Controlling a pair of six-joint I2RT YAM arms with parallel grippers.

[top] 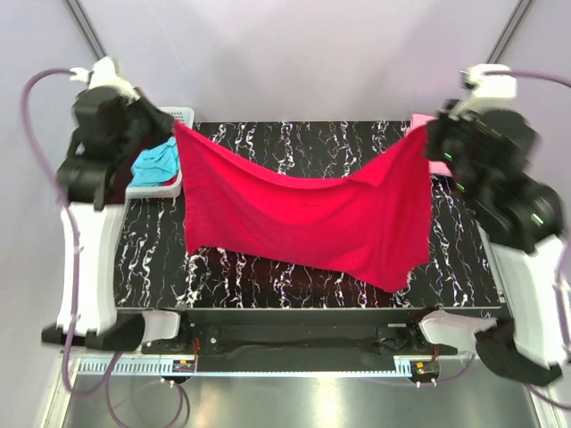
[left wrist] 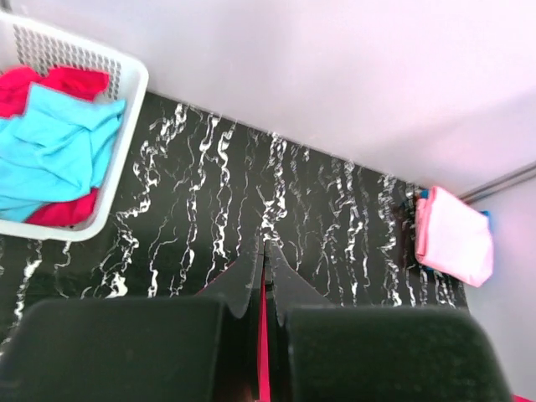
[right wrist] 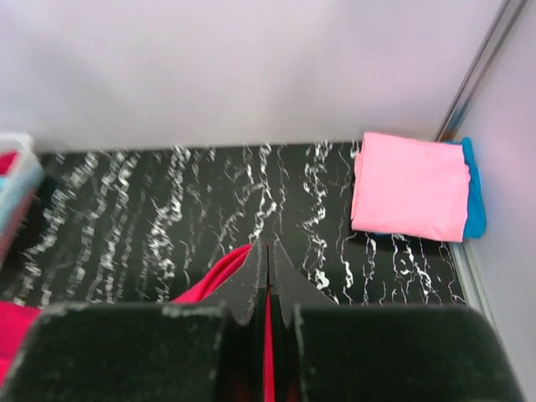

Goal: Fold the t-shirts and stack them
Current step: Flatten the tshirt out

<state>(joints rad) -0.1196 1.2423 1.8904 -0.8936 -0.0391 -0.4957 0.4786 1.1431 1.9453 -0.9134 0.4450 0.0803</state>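
Observation:
A crimson red t-shirt (top: 303,214) hangs stretched between both grippers above the black marbled table (top: 303,138), sagging in the middle, its lower edge near the table's front. My left gripper (top: 176,126) is shut on its left top corner; red cloth shows between the fingers (left wrist: 265,335). My right gripper (top: 426,130) is shut on its right top corner, with red cloth (right wrist: 213,280) beside its fingers. A folded pink t-shirt (right wrist: 410,186) lies on a folded turquoise blue one (right wrist: 474,188) at the table's far right corner. Another turquoise shirt (left wrist: 54,146) and red cloth (left wrist: 59,81) lie in the basket.
A white lattice basket (left wrist: 117,167) stands at the table's far left corner; it also shows in the top view (top: 181,114). A pale wall runs behind the table. The folded stack also shows in the left wrist view (left wrist: 452,239).

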